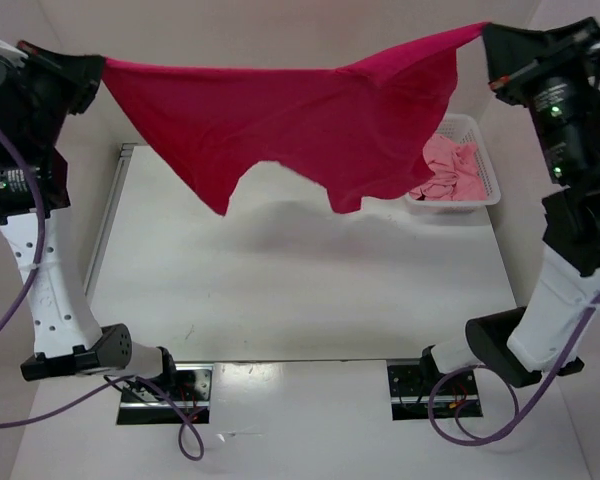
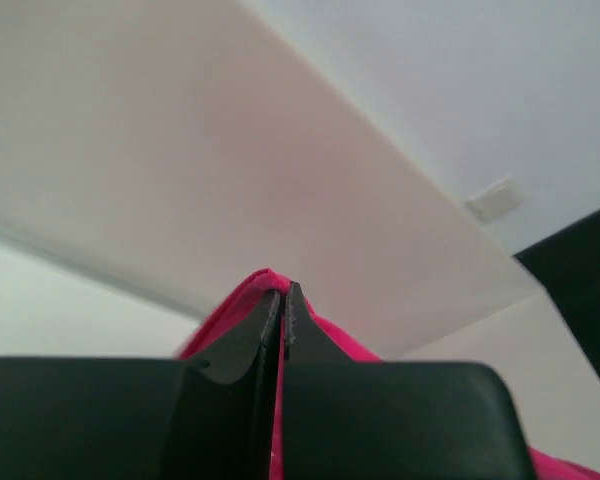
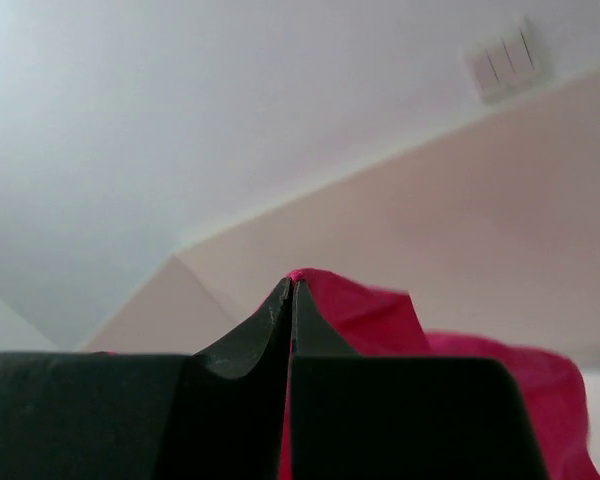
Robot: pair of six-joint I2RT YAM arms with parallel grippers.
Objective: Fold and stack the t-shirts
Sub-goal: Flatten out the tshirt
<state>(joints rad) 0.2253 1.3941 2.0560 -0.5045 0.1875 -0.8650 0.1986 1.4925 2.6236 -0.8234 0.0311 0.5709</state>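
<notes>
At the near edge, the two arm bases are sitting side by side on the white table point(image 1: 280, 290), with purple cables point(image 1: 185, 438) looping around them. Both arms are reaching up and away, one along each side of the table. Between them, well above the tabletop, the crimson shirt point(image 1: 300, 130) is hanging spread out like washing on a line and touching nothing below. The left gripper point(image 1: 92, 68) is clenching the shirt's upper left corner. In the left wrist view its fingers point(image 2: 250, 345) are pressing flat together, with a fold of crimson cloth poking out at the tips. The right gripper point(image 1: 488, 35) is clamping the upper right corner the same way. In the right wrist view its fingers point(image 3: 255, 335) are meeting at the tips while the cloth is bulging out to the right of them. The top edge is sagging a little between the two grips, and the lower edge is drooping in two points with a notch between. Farther back on the right, a white mesh basket point(image 1: 490, 190) is standing on the table, holding a crumpled light pink shirt point(image 1: 448, 168). From above, the crimson shirt's lower right part is covering the basket's left side. Pale walls are closing off the scene behind.
</notes>
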